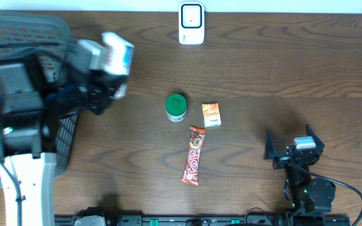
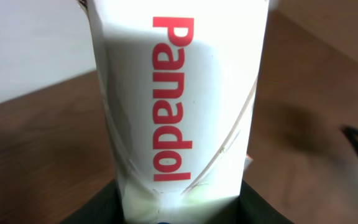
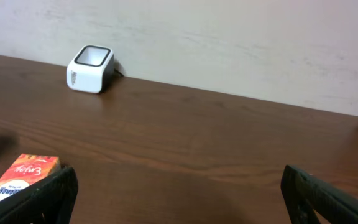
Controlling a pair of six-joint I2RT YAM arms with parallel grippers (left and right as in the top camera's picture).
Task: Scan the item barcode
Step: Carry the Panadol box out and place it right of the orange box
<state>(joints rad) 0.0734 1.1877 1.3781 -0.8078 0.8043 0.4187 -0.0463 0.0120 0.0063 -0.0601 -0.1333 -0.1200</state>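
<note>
Quick rundown of the overhead view. The left gripper is in the upper left of the frame, clamped on the white cardboard Panadol box w/ red lettering, and holds it up off the brown wooden table. In the left wrist cam the box fills the middle, standing on end w/ the red letters running top to bottom, and dark fingers hug both sides at the bottom edge.

The small white barcode scanner sits at top centre by the table's far edge, well apart from the box. The grey mesh basket is at far left, partly under the arm.

Mid-frame on the table: a green-lidded round jar, a small orange carton just beside it on the right, and a red candy bar wrapper below those two.

The right gripper is in the lower right w/ jaws wide apart and nothing between them. Its wrist cam shows the scanner upper left and the orange carton lower left.
</note>
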